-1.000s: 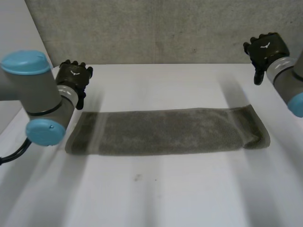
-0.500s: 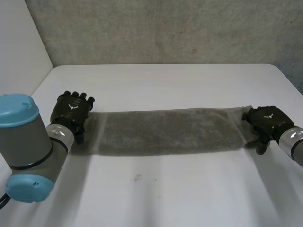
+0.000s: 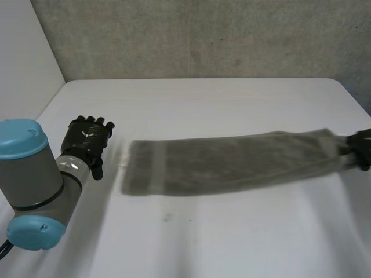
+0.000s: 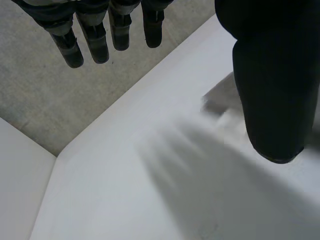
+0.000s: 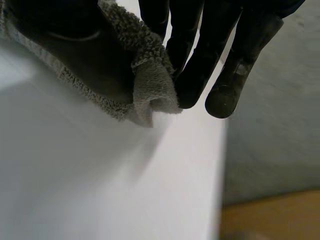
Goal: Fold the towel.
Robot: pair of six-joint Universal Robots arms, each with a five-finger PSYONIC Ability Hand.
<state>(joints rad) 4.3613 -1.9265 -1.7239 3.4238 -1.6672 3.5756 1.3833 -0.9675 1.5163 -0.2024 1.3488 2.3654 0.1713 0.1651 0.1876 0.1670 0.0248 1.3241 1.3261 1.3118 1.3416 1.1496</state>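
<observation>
White table (image 3: 203, 243): grey towel (image 3: 232, 163), long strip, right hand (image 3: 362, 150) pinching end.

In head view, looks down from behind and between arms over whole table (image 3: 220, 243), facing wall (image 3: 203, 35), fairly far. In left wrist view, looks close along left hand (image 4: 270, 75) toward table corner and wall. In right wrist view, sits very near right hand (image 5: 200, 60) at towel (image 5: 147, 82) end; shares that end with head view.
</observation>
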